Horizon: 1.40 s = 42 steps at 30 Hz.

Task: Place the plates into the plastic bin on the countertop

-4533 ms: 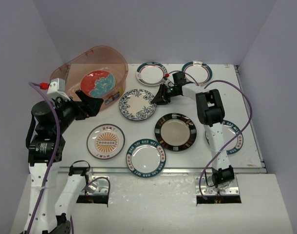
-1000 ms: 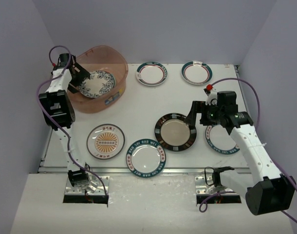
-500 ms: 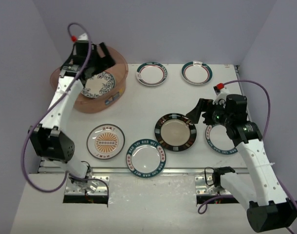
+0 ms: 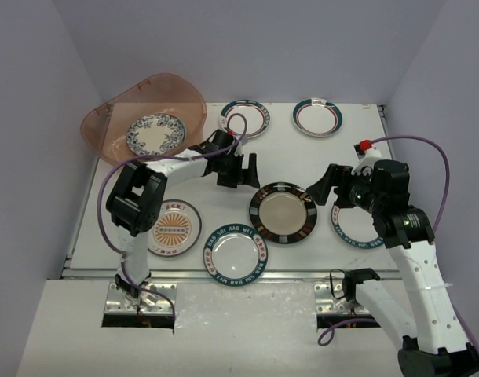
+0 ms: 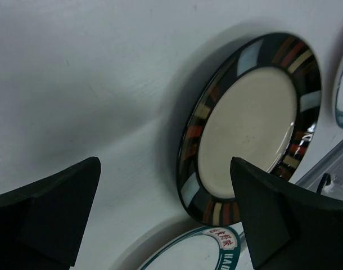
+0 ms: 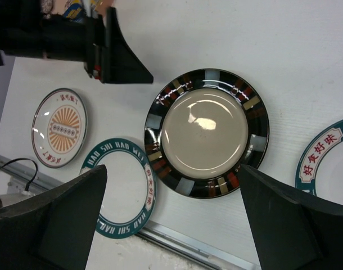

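Observation:
The pinkish plastic bin (image 4: 102, 129) stands at the back left of the white countertop (image 4: 216, 196), with a blue floral plate (image 4: 155, 133) lying inside. My left gripper (image 4: 238, 169) hangs open and empty just left of the black-gold plate (image 4: 283, 212), whose rim (image 5: 256, 112) shows past my left gripper (image 5: 165, 169). My right gripper (image 4: 330, 187) is open above that plate's right side; in its view my right gripper (image 6: 172, 171) frames the black-gold plate (image 6: 206, 132). A teal-lettered plate (image 4: 235, 253) and an orange sunburst plate (image 4: 170, 228) lie near the front.
Two banded plates (image 4: 244, 118) (image 4: 317, 116) lie at the back. Another teal-lettered plate (image 4: 357, 228) sits partly under my right arm. A metal rail (image 4: 287, 275) runs along the front edge. The lettered plate (image 6: 121, 194) nearly touches the black-gold one.
My left arm has swung out of the bin and rightward to the table's middle, leaving the blue floral plate in the bin. The right gripper has risen, moved rightward and opened.

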Tool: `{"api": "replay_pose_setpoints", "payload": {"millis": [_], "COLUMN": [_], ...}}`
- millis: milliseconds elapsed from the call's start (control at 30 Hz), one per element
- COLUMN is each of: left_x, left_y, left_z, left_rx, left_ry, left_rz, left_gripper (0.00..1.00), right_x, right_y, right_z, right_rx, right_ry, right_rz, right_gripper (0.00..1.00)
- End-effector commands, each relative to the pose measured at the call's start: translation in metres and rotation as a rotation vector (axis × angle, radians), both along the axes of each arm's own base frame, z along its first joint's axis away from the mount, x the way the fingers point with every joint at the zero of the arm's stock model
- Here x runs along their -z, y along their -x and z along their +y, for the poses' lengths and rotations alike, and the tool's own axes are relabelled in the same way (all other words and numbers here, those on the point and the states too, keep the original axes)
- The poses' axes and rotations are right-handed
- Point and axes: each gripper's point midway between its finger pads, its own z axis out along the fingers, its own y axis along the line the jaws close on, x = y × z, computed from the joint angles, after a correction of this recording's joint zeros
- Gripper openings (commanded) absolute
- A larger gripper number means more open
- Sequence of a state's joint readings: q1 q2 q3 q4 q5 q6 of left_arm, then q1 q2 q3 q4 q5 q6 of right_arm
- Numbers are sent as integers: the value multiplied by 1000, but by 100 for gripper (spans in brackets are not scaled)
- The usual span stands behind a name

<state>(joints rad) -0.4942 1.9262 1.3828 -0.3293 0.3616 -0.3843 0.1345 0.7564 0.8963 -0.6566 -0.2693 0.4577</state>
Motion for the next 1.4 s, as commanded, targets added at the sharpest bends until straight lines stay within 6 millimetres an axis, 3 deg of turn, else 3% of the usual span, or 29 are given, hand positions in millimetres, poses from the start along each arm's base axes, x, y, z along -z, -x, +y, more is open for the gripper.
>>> {"api": "replay_pose_setpoints", "payload": {"millis": [0,200,333,567,600,667,767,867,967,1033,1167,1233,1333,1367], "left_x": [-9,56,81,90,90,89,82,45,-21,-57,-148,-189,-232,-250], "left_y": [13,30,38,41,42,46,43,33,11,6,-6,-13,-28,-37], "left_z": [-27,-32,-34,-41,-43,-47,-50,-50,-44,-42,-29,-16,13,32], "left_rx": [156,224,221,224,231,250,249,221,181,187,157,118,6,-54], "left_ry": [111,108,111,135,139,158,185,298,465,525,615,650,674,666], "left_rz": [-16,159,222,249,252,262,257,209,83,21,-124,-182,-234,-269], "left_gripper": [96,74,57,32,27,5,0,0,0,0,0,0,0,0], "right_x": [5,15,15,13,14,15,17,16,14,12,9,8,5,4], "right_y": [1,4,3,2,2,2,2,2,2,3,1,1,0,-1], "right_z": [16,32,34,35,36,36,36,36,33,32,28,27,27,27], "right_rx": [-106,-188,-200,-207,-208,-209,-209,-207,-197,-194,-172,-165,-160,-159], "right_ry": [-29,-95,-101,-102,-103,-106,-106,-105,-94,-89,-74,-72,-73,-73], "right_rz": [3,17,9,2,2,3,4,3,-6,-10,-21,-25,-30,-30], "right_gripper": [99,99,99,99,99,99,99,99,99,99,99,99,99,99]}}
